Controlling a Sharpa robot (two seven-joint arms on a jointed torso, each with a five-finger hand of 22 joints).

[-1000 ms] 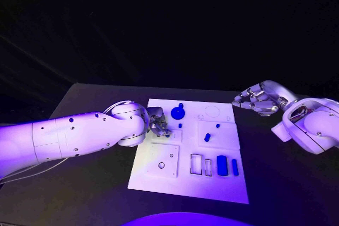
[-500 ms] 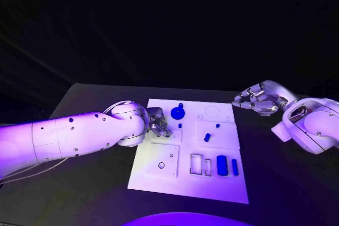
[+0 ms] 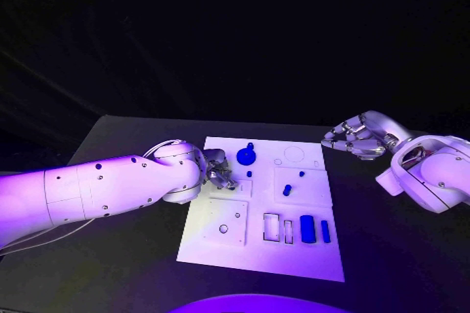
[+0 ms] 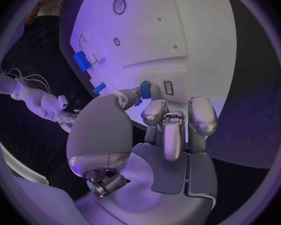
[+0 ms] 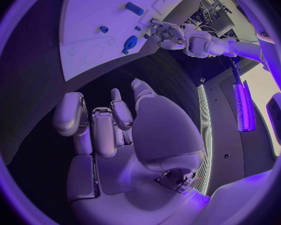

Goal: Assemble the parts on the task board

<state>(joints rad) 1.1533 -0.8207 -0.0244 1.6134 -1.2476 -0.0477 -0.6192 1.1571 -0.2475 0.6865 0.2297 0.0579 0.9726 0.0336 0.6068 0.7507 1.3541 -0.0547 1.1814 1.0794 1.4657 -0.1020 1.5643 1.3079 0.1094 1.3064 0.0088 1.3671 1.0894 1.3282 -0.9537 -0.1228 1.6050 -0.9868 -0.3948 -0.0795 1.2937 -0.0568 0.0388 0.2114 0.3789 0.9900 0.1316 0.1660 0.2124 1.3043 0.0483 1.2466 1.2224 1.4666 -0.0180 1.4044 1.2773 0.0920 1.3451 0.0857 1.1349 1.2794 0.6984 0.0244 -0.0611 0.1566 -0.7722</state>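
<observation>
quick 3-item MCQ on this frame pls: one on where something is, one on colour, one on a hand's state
1. Where is the left hand?
A. Over the task board's left edge
B. Off the table
C. On the board's near right corner

2. What colour are the two upright parts in the board's near slots?
A. Red
B. Blue
C. Green

3. What is the right hand doing?
A. Gripping a blue part
B. Pressing on the board
C. Holding nothing, off the board's far right corner

Answers: 1 A, the head view shows it at the left edge. 2 B, both are blue. 3 C, its fingers are curled in with nothing in them.
</observation>
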